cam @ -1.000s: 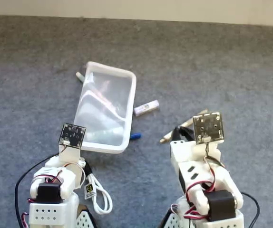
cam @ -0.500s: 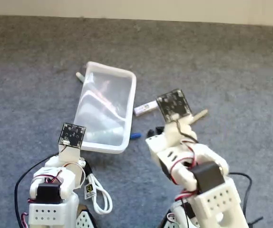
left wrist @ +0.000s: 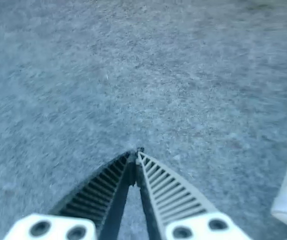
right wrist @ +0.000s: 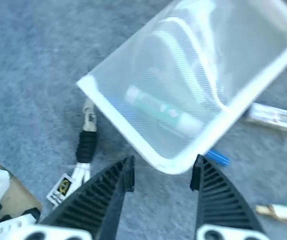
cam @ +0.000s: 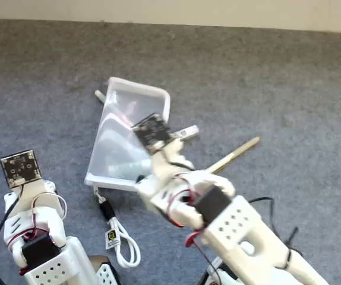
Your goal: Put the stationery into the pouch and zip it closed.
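My right gripper (right wrist: 161,172) hangs with jaws apart over the near end of the pouch (right wrist: 193,75), which lies flat left of the tabletop's middle. A green-and-white pen (right wrist: 161,107) shows through its mesh. My left gripper (left wrist: 136,154) has its jaws pressed together above bare grey tabletop (left wrist: 133,75), towards the front left corner. 1 wooden pencil (cam: 236,153) and 1 white stick (cam: 188,132) lie right of the pouch, and a white cable (cam: 120,237) lies at its near end.
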`<action>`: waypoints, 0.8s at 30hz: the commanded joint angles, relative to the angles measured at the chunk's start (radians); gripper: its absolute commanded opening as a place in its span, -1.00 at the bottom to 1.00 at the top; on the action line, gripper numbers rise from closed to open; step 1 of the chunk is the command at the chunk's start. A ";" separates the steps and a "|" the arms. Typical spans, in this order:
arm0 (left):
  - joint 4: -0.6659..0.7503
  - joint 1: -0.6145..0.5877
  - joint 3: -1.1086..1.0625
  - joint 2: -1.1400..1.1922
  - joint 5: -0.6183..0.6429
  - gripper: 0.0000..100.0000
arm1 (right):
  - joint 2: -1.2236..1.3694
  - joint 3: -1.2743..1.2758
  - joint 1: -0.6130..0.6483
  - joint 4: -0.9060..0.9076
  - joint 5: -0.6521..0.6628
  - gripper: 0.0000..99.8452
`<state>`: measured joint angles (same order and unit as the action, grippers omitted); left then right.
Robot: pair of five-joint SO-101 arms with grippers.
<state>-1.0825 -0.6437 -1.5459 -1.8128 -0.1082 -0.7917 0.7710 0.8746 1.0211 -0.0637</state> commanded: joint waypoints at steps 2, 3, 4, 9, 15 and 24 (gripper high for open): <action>0.028 -0.021 0.008 -0.008 -0.101 -0.98 | 0.137 -0.053 0.090 -0.119 -0.068 -0.62; 0.028 -0.021 0.008 -0.008 -0.101 -0.98 | 0.174 -0.054 0.104 -0.136 -0.075 -0.62; 0.028 -0.021 0.010 -0.008 -0.101 -0.98 | 0.213 -0.059 0.119 -0.151 -0.078 -0.62; 0.015 -0.033 0.019 -0.007 -0.101 -0.98 | 0.372 -0.061 0.180 -0.272 -0.098 -0.62; 0.012 -0.091 0.031 -0.007 -0.098 -0.93 | 0.504 -0.062 0.242 -0.430 -0.098 -0.62; 0.012 -0.099 0.027 -0.007 -0.037 -0.75 | 0.667 -0.125 0.302 -0.463 -0.098 -0.62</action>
<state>-1.0748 -0.7296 -1.5520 -1.8128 -0.1603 -0.1350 0.7265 1.1584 0.5424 -0.1511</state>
